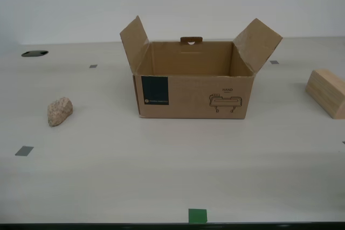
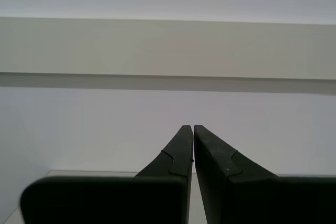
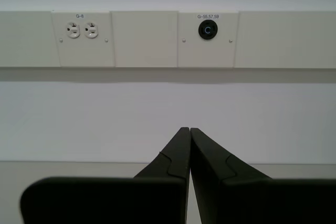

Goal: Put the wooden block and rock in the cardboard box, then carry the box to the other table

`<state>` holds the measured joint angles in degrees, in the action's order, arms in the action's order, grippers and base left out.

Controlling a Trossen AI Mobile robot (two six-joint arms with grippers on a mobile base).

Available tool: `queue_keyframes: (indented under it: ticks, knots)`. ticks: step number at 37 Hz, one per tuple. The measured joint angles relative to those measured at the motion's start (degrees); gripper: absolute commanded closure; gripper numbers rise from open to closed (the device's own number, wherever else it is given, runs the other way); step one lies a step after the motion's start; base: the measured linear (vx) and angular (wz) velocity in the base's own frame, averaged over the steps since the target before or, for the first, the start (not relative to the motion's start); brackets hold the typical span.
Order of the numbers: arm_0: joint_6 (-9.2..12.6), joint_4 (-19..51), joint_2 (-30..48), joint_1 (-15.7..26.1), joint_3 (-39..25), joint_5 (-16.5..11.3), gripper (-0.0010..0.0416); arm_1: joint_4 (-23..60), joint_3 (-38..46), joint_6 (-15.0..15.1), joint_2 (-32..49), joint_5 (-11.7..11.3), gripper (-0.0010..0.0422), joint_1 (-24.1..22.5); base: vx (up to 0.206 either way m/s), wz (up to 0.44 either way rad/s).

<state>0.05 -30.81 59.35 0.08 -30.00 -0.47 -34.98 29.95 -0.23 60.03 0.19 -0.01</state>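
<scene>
The cardboard box stands open in the middle of the beige table, flaps up, with a navy label and a line drawing on its front. The rock lies on the table toward the exterior view's left, apart from the box. The wooden block rests at the exterior view's right edge, partly cut off. Neither arm appears in the exterior view. My first gripper is shut and empty, facing a wall. My second gripper is also shut and empty, facing a wall. The other table is out of view.
Grey tape squares mark the beige table, and a green tape square sits at its near edge. A dark round hole is at the exterior view's far left. Wall outlets show in the first wrist view.
</scene>
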Motion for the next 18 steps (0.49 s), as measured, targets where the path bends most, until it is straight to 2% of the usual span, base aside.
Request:
queue_keyframes:
  ticks: [18]
  knots:
    - [0.0, 0.1, 0.0, 0.0, 0.0, 0.0, 0.0406, 0.0, 0.0, -0.1, 0.0, 0.0, 0.0412, 0.0, 0.000, 0.000]
